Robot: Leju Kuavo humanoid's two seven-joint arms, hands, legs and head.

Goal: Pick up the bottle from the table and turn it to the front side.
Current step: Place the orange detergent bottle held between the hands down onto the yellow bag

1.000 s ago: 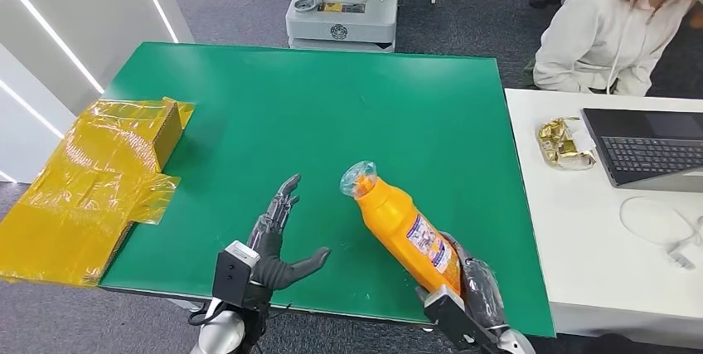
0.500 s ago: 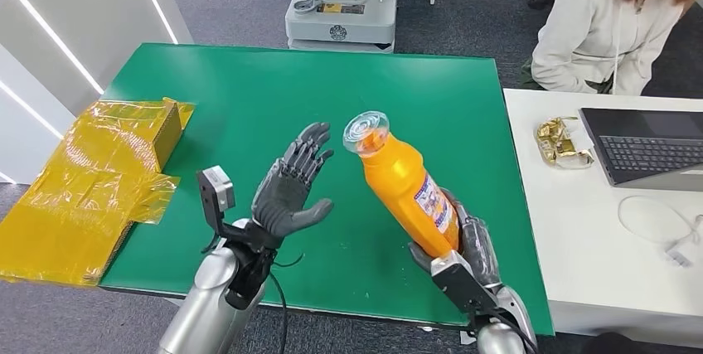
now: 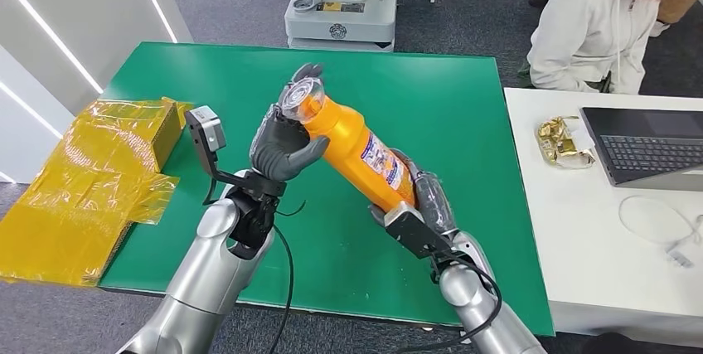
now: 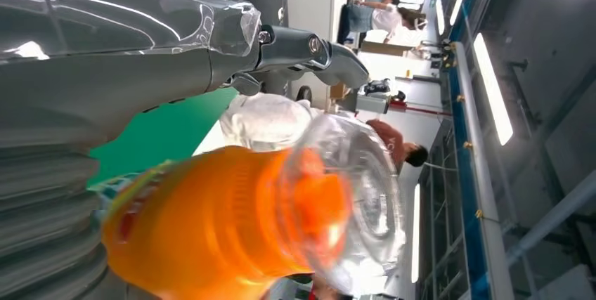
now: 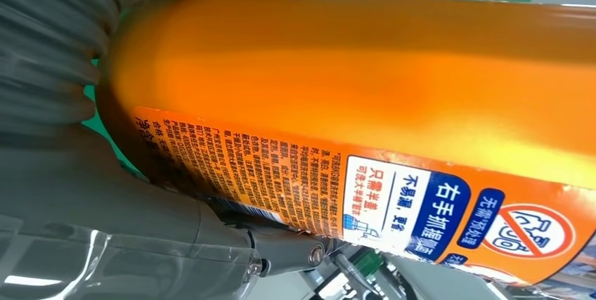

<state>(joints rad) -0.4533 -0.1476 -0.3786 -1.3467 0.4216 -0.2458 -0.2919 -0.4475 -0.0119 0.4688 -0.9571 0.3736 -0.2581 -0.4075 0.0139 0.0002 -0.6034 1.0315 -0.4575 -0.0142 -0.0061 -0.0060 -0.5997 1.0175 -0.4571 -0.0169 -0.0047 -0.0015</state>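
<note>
An orange bottle with a clear cap and a printed label is held up over the green table, tilted with its cap toward the far left. My right hand grips its lower body from underneath; the label faces that wrist camera. My left hand is up at the neck, thumb against the bottle's shoulder and fingers stretched out behind the cap, with a gap between them and the cap.
A yellow film-wrapped box lies at the table's left edge. To the right stands a white desk with a laptop and a gold wrapper. A person sits behind it. A grey machine base stands beyond the table.
My right hand has raised the bottle higher and swung it up and to the left. My left hand has risen further and met the bottle's neck.
</note>
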